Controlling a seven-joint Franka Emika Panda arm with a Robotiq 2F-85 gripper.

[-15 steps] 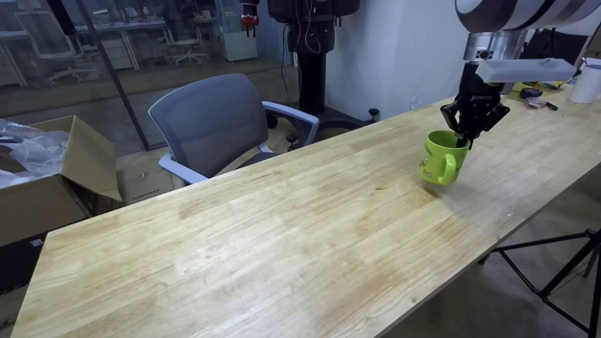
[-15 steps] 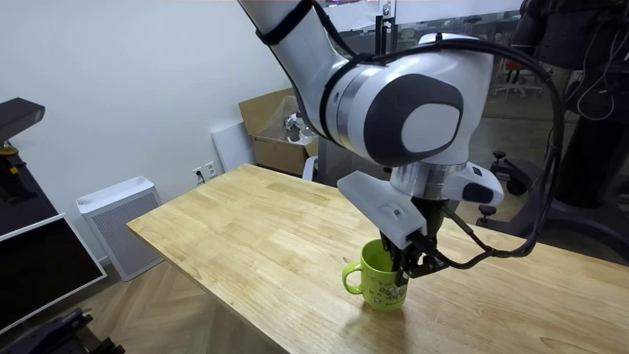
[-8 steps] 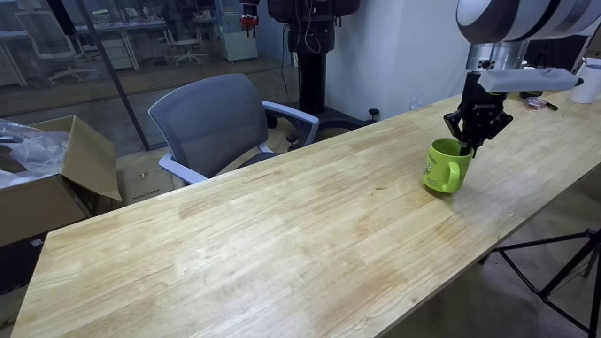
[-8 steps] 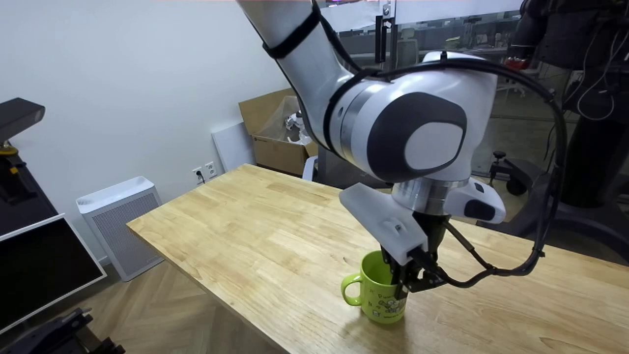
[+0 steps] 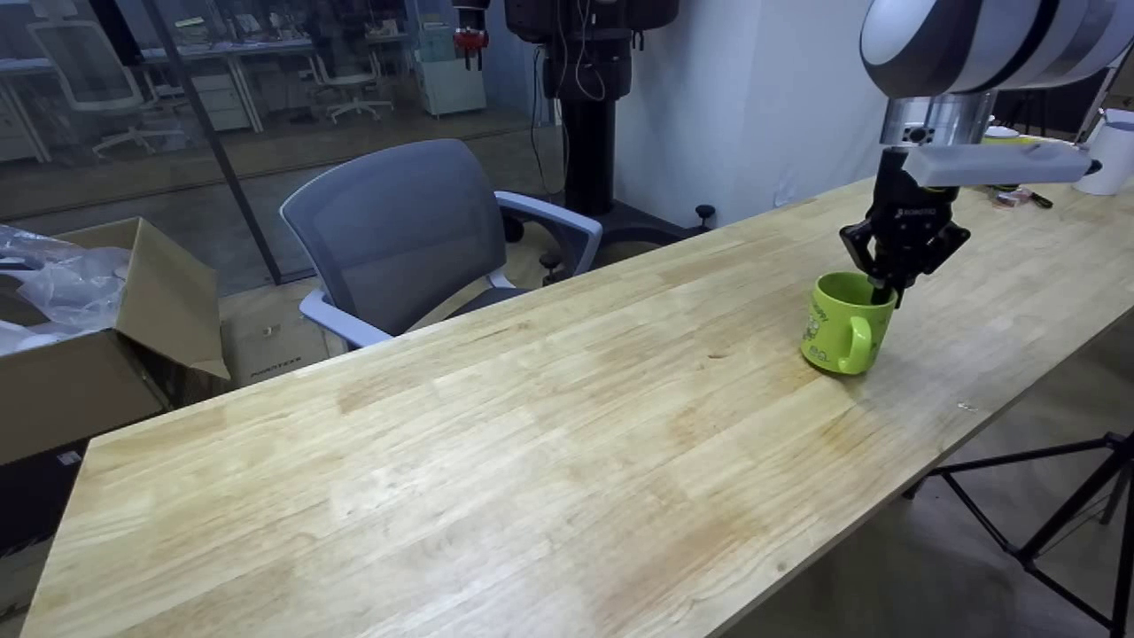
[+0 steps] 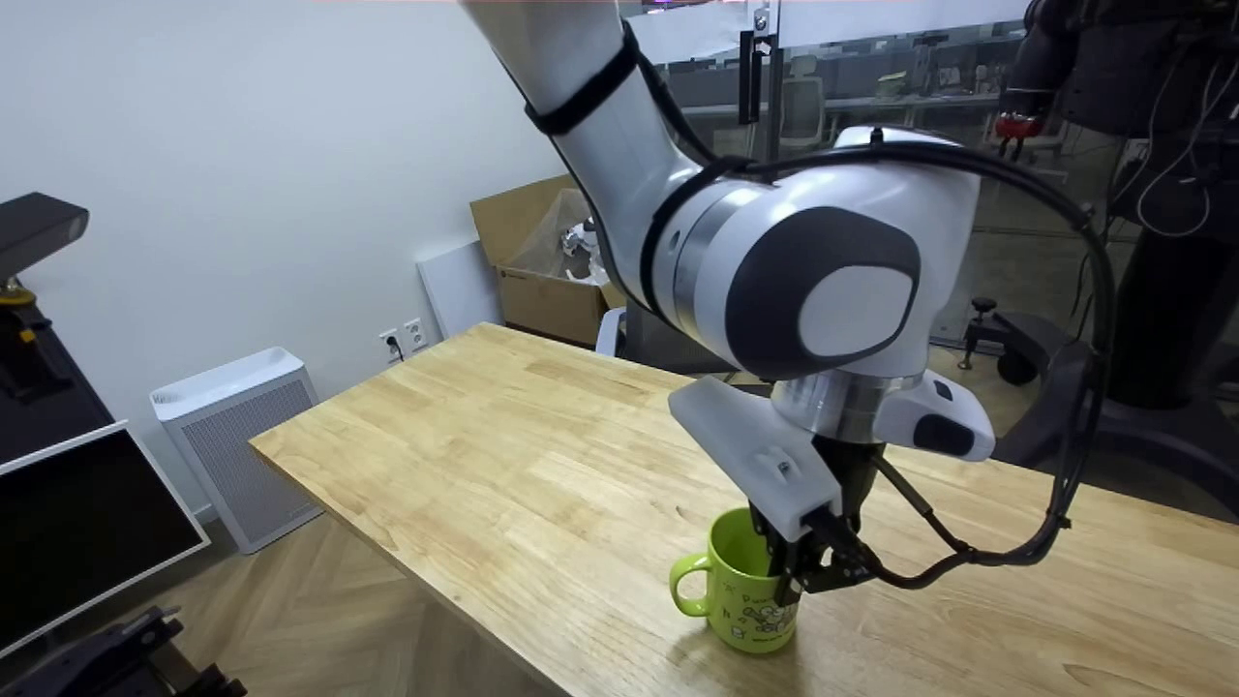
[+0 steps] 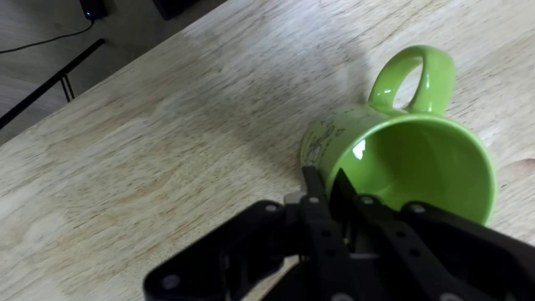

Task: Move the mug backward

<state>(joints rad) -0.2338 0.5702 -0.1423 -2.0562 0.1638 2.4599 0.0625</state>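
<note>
The lime-green mug (image 5: 831,330) is upright with a slight tilt in an exterior view, its base at or barely above the wooden table. It also shows in an exterior view (image 6: 750,612), with its handle away from the gripper. My gripper (image 5: 889,297) points down at the mug's rim. In the wrist view, the gripper's fingers (image 7: 327,177) are closed on the mug wall, one finger inside and one outside. The mug's open mouth and handle (image 7: 436,79) show there too. I cannot tell whether the whole base touches the table.
The wooden table (image 5: 496,461) extends from the mug, with its edge well away from the mug in the wrist view. A grey chair (image 5: 407,230) stands against the long edge. A white container (image 5: 1106,159) and small items (image 5: 1014,197) are at the table's far right end. A tripod (image 5: 1028,549) stands beside the table.
The arm, gripper and mug have moved down to the table over the last second, with less movement in the last half second. The fingers stay on the mug's rim.
</note>
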